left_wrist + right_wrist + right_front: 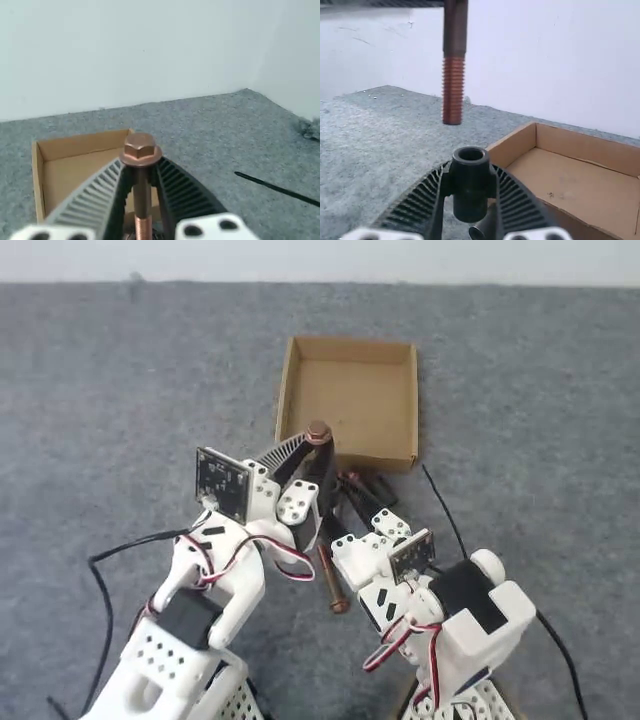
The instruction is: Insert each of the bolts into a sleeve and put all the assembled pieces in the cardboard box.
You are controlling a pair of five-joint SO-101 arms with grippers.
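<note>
aloft, left end effector point(141, 166), bolt point(141, 150) upright

Copper bolt point(141, 150), black sleeve point(469, 184), brown cardboard box point(352, 400), grey carpet point(120, 390).

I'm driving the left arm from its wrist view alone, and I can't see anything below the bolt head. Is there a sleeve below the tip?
Observer: Yes. The right end effector holds a sleeve upright below the bolt, with its opening facing up.
Operator: Is the tip in yet?
Observer: No. In the right wrist view there is a clear gap between the threaded tip and the opening.
Operator: Are there any other bolts on the table?
Observer: A second bolt lies flat on the table between the two arms.
</note>
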